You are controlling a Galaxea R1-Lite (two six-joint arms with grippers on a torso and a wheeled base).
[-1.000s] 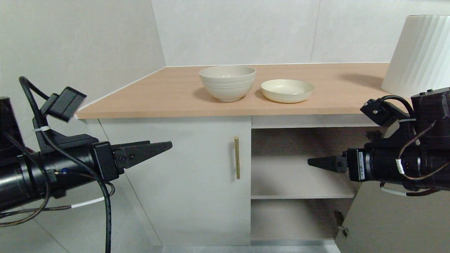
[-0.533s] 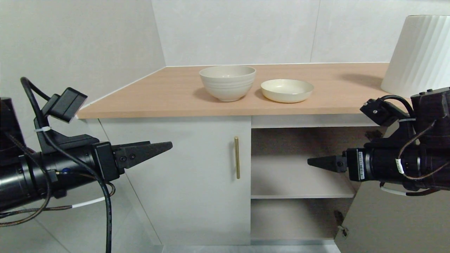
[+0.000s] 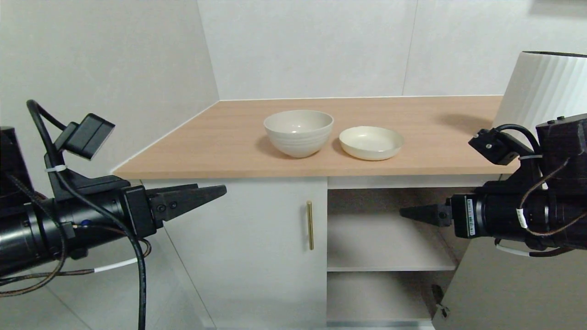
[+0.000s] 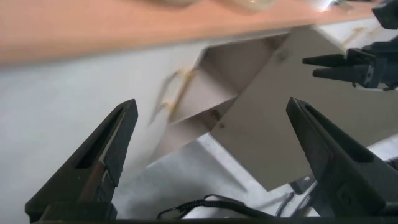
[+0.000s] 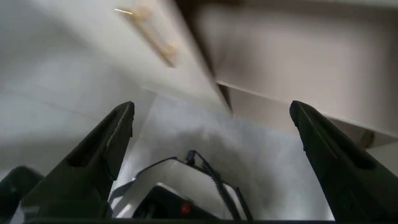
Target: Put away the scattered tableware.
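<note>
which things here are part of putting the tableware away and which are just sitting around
For the job: deep bowl, shallow dish, open cupboard below them.
Just sitting around: white ribbed lampshade, closed cupboard door.

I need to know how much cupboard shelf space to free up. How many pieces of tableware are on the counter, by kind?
Deep bowl: 1
Shallow dish: 1
Total: 2, both on the wooden counter.
</note>
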